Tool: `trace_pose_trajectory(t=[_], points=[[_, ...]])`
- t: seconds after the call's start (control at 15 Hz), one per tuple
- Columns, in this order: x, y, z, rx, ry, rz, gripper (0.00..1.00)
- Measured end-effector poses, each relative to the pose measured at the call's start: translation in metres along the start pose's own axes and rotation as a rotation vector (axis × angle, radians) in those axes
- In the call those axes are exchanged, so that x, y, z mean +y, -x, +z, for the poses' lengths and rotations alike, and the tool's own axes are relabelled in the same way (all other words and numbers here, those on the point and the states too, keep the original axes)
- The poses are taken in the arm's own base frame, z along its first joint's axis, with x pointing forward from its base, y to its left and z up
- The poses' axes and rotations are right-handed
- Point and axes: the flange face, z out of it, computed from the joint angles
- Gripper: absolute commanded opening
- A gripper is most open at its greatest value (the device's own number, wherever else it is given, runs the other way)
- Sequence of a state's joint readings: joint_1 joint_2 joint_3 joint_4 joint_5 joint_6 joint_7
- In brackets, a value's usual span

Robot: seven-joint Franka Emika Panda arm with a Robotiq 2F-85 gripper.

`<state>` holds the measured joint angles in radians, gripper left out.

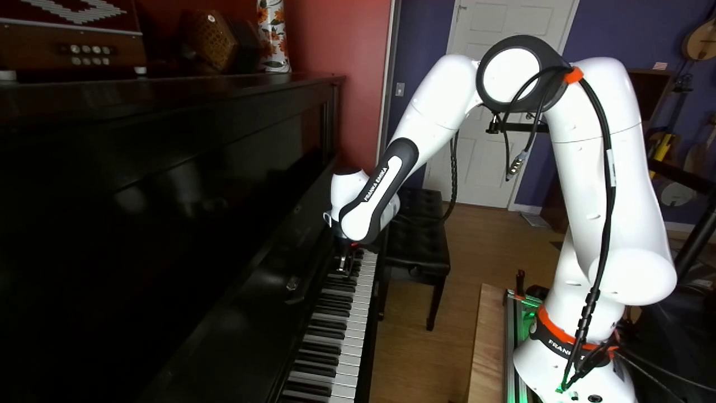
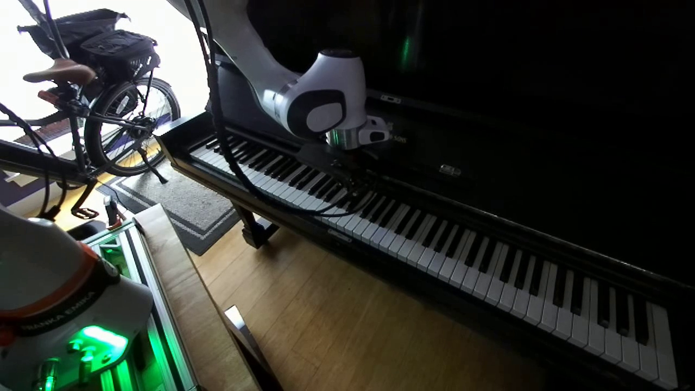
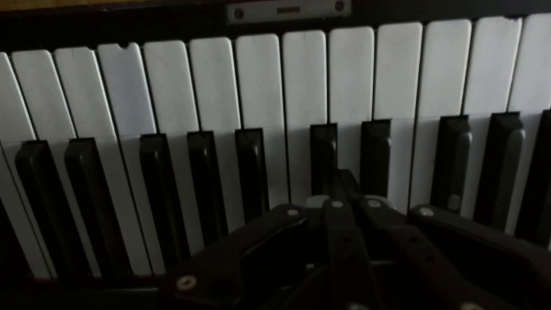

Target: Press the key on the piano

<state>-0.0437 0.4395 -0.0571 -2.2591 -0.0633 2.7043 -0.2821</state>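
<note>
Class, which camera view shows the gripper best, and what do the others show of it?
The wrist view: it shows the gripper up close against the keys, its links distinct and its jaws closed together. Both exterior views show it only small and dark by the keys, its details hard to make out.

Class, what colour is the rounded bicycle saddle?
The saddle is brown, clearest in an exterior view.

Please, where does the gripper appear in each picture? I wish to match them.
In an exterior view, the gripper is below centre, slightly left.
In an exterior view, the gripper is almost central, but dark.
In the wrist view, the gripper enters from the bottom edge, tip right of centre.
Shared landmark: the piano keys, visible in all views.
</note>
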Motion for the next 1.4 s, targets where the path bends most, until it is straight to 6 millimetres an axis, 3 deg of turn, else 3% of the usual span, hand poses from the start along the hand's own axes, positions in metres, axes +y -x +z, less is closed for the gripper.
trace_pose_trajectory(t=[1.4], points=[[0.0016, -0.0040, 0.0094, 0.009, 0.002, 0.001, 0.00]])
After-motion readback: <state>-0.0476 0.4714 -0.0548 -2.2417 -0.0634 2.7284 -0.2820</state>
